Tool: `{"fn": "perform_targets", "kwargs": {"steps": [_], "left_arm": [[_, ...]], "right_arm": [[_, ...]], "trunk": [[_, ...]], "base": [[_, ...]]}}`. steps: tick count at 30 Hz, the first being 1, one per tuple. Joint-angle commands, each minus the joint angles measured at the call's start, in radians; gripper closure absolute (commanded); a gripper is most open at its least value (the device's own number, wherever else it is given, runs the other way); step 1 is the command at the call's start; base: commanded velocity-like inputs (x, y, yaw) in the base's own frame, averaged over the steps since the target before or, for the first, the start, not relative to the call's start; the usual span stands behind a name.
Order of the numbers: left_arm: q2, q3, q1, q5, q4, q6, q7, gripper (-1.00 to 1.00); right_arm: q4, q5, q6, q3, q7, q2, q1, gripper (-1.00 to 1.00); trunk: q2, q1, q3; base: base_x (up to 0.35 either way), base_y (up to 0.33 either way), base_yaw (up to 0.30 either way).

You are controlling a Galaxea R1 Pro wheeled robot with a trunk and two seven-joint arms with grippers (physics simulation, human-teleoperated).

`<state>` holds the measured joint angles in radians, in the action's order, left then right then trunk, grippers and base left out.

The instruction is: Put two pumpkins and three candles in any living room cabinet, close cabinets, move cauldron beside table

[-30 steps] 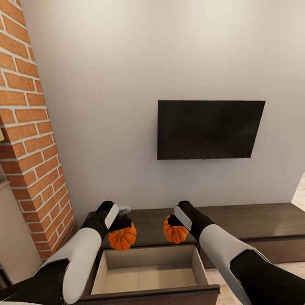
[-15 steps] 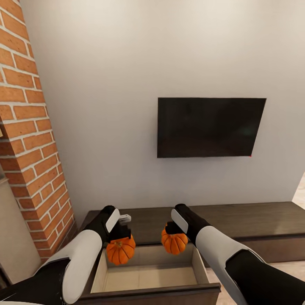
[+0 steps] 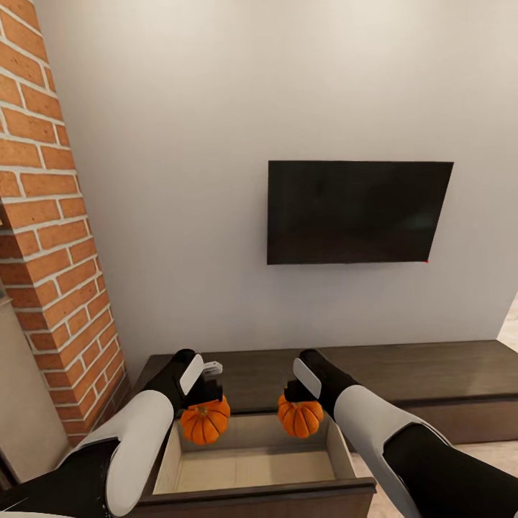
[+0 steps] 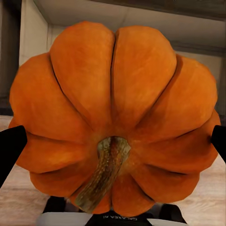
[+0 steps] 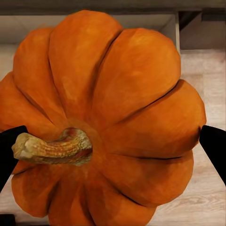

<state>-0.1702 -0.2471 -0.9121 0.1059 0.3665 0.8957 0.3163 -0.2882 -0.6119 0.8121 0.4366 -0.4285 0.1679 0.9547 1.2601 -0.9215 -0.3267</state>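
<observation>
Two bright-orange pumpkins hang over the open drawer (image 3: 252,467) of the long dark-brown cabinet (image 3: 432,367). My left gripper (image 3: 203,406) is shut on the left pumpkin (image 3: 205,421) (image 4: 113,117), above the drawer's far left corner. The right pumpkin (image 3: 300,416) (image 5: 103,122) is held in my shut right gripper (image 3: 298,403), above the drawer's far right part. In each wrist view the dark fingertips (image 4: 9,146) (image 5: 214,146) press both flanks of the fruit, stem toward the camera. The drawer's pale beige inside looks bare. Candles and cauldron are out of view.
A red brick chimney (image 3: 50,237) rises at the left, close to my left arm. A black TV (image 3: 356,212) hangs on the grey wall above the cabinet. Light wood floor (image 3: 507,450) shows at the far right.
Both arms have carried their pumpkins from above the cabinet top to over the open drawer, slightly lower. The head view has tilted a little, shifting the TV upward.
</observation>
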Motion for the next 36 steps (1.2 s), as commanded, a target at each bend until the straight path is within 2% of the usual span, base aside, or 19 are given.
{"fn": "perform_targets", "kwargs": {"steps": [1, 10, 30, 36], "left_arm": [[-0.001, -0.003, -0.001, 0.01, 0.002, 0.002, 0.01, 1.0], [0.0, -0.003, -0.001, 0.009, -0.034, 0.0, 0.011, 1.0], [0.001, -0.004, -0.001, 0.009, -0.052, -0.013, 0.01, 1.0], [0.001, -0.003, -0.001, 0.009, -0.072, -0.048, 0.012, 1.0]], "right_arm": [[0.0, -0.01, 0.003, 0.007, -0.007, -0.001, 0.001, 1.0], [0.044, -0.011, 0.002, 0.008, -0.007, 0.004, 0.001, 1.0], [0.048, -0.012, -0.001, 0.008, -0.006, 0.004, 0.001, 1.0], [0.052, -0.012, -0.002, 0.008, -0.006, 0.004, 0.001, 1.0]], "trunk": [[0.008, -0.004, -0.004], [0.071, -0.038, -0.033], [0.211, -0.115, -0.095], [0.253, -0.138, -0.114]], "base": [[0.0, 0.0, 0.0], [0.0, 0.0, 0.0], [0.0, 0.0, 0.0], [0.0, 0.0, 0.0]]}}
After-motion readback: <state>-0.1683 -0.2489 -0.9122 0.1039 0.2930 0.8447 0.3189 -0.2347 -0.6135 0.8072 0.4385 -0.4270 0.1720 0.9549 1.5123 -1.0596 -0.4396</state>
